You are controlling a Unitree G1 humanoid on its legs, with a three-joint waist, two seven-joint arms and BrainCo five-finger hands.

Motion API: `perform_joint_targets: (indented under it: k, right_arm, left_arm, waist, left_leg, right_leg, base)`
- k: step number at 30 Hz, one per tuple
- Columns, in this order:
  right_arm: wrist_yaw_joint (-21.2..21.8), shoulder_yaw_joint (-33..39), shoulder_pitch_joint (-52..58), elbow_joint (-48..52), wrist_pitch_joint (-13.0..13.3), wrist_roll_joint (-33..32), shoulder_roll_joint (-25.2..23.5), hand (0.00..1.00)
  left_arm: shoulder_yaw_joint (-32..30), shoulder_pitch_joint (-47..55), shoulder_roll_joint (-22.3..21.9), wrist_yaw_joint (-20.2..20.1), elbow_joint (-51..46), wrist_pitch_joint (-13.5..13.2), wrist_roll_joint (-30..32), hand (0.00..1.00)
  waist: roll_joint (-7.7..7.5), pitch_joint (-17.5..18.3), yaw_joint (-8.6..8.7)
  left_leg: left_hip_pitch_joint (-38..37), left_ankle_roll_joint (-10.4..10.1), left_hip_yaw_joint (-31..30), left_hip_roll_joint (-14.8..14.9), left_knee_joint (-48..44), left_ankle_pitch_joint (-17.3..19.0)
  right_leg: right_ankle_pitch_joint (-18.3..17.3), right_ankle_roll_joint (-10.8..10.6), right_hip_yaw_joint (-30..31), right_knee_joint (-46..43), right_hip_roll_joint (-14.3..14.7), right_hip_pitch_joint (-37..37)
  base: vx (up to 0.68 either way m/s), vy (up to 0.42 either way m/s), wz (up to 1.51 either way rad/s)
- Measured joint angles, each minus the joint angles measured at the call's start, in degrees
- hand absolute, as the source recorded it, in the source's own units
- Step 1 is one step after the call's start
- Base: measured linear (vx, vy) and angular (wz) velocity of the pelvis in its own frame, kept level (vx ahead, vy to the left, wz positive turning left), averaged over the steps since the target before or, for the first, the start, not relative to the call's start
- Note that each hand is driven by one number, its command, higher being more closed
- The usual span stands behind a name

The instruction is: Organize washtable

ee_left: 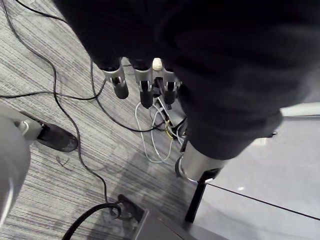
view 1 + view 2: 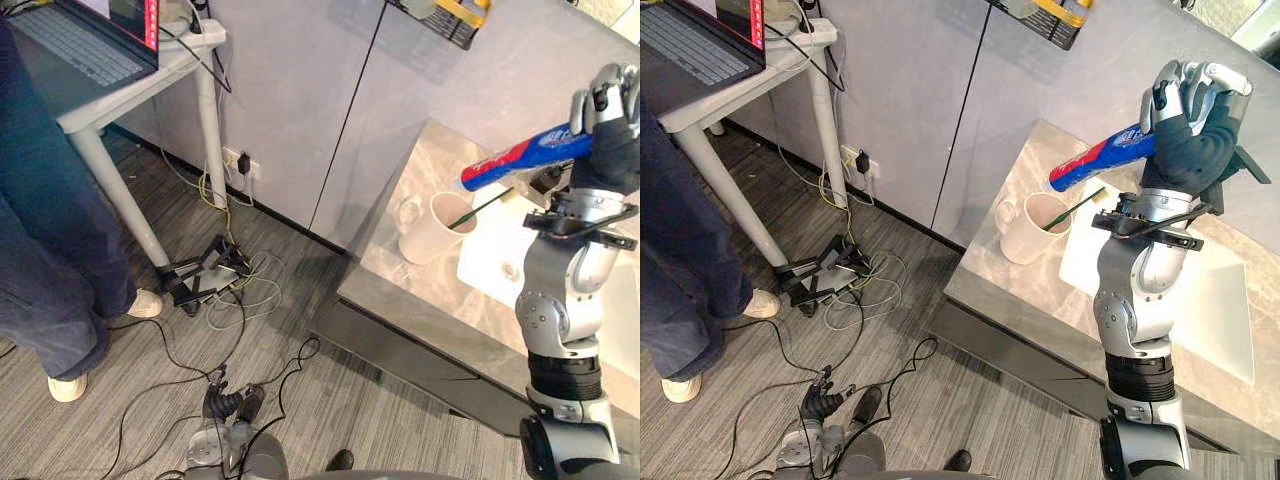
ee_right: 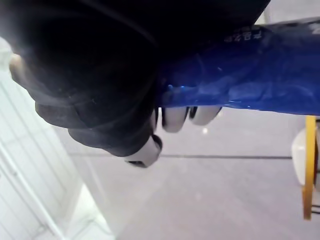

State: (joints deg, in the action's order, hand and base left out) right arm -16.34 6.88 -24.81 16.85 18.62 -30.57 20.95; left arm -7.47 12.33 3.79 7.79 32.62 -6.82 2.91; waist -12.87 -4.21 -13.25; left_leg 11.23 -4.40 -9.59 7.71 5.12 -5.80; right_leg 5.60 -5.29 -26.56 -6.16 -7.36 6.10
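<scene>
My right hand [image 2: 1192,112] is raised over the marble washtable [image 2: 992,288] and is shut on a blue, red and white toothpaste tube [image 2: 520,157], whose free end slants down to the left. The right wrist view shows its fingers [image 3: 175,118] curled under the blue tube [image 3: 250,80]. Just below the tube's low end stands a white mug [image 2: 436,230] with a green toothbrush [image 2: 482,209] leaning out of it. The mug sits beside the white sink [image 2: 1215,300]. My left hand [image 1: 145,85] hangs low over the carpet, fingers straight and holding nothing.
A person in dark trousers [image 2: 50,250] stands at the left by a white desk [image 2: 150,85] with a laptop [image 2: 90,40]. Cables and a power strip [image 2: 215,275] lie on the floor. A wire rack [image 2: 455,20] hangs on the grey wall.
</scene>
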Motion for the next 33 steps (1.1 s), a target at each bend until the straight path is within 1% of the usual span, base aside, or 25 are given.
perform_joint_targets:
  k: [4,7,13,16,23,27,30,33]
  right_arm:
    - [-0.5,0.1,0.6,0.3,0.0,1.7,-0.5,1.0]
    - [-1.2,0.1,0.9,0.8,0.0,1.9,-0.9,1.0]
    - [-1.3,0.1,6.7,5.4,-1.0,2.1,-4.0,1.0]
    - [-1.4,0.2,8.4,6.2,-1.1,2.2,-5.1,1.0]
    - [-1.4,0.7,10.2,7.3,-1.2,3.7,-5.2,1.0]
    - [-1.5,1.9,11.7,8.3,-1.2,3.7,-6.9,1.0]
    - [-1.5,2.2,11.7,8.8,-1.2,3.7,-7.0,1.0]
    - [-1.5,2.2,11.9,9.1,-1.2,3.7,-7.0,1.0]
  left_arm:
    - [-0.1,-0.3,0.0,0.0,-0.6,-0.2,0.0,0.0]
    - [-0.1,-0.9,0.0,0.0,-0.7,-0.2,0.0,0.0]
    - [0.3,-1.2,-0.1,0.5,-2.2,-0.2,0.0,0.0]
    - [0.7,-1.2,-0.1,1.1,-3.0,-0.2,0.0,0.0]
    - [0.9,-1.2,-0.3,1.1,-4.0,-0.1,0.1,0.0]
    - [0.9,-1.2,-0.3,1.1,-4.1,-0.1,0.1,0.0]
    - [1.1,-1.2,-0.4,1.1,-4.5,-0.1,0.1,0.0]
    - [1.1,-1.2,-0.8,1.1,-5.5,-0.1,0.1,0.0]
  waist:
    - [-0.47,-1.5,0.01]
    - [-0.5,-2.9,-0.12]
    - [-0.92,-4.6,-0.2]
    - [-0.9,-4.9,-0.26]
    - [-0.3,-5.3,-0.35]
    - [0.15,-5.7,-0.35]
    - [0.58,-6.0,-0.33]
    - [0.87,-6.2,-0.34]
  left_leg:
    - [0.1,0.0,-0.1,-0.4,0.0,0.0]
    - [0.2,0.0,-0.1,-0.5,-0.1,0.0]
    - [1.1,0.1,0.0,0.0,-0.9,0.2]
    - [1.4,0.2,0.0,0.1,-1.3,0.5]
    - [2.3,0.0,0.0,0.1,-4.3,2.5]
    - [3.2,-0.1,-0.1,0.0,-6.2,3.6]
    - [3.6,0.0,-0.1,-0.1,-7.3,4.1]
    - [4.1,0.0,-0.1,-0.7,-8.2,4.6]
  right_leg:
    - [-0.6,-0.5,-0.2,-0.9,-0.7,0.2]
    - [-1.0,-1.1,-0.2,-1.7,-1.0,0.5]
    - [-1.0,-1.1,-0.7,-2.9,-0.9,1.3]
    - [-1.0,-1.1,-1.4,-3.0,-0.9,1.3]
    - [-1.0,-1.1,-1.8,-3.8,-0.9,1.4]
    - [-1.1,-1.1,-2.0,-3.9,-1.0,1.3]
    - [-1.1,-1.0,-2.3,-4.1,-1.1,1.3]
    - [-1.6,-0.8,-3.1,-4.2,-1.8,1.3]
  base:
    - [-0.01,0.008,0.05]
    - [0.0,-0.013,0.05]
    - [0.04,-0.018,0.02]
    - [0.06,-0.014,0.02]
    - [0.06,-0.01,-0.01]
    - [0.06,-0.006,0.0]
    - [0.05,0.004,0.01]
    - [0.04,0.007,0.04]
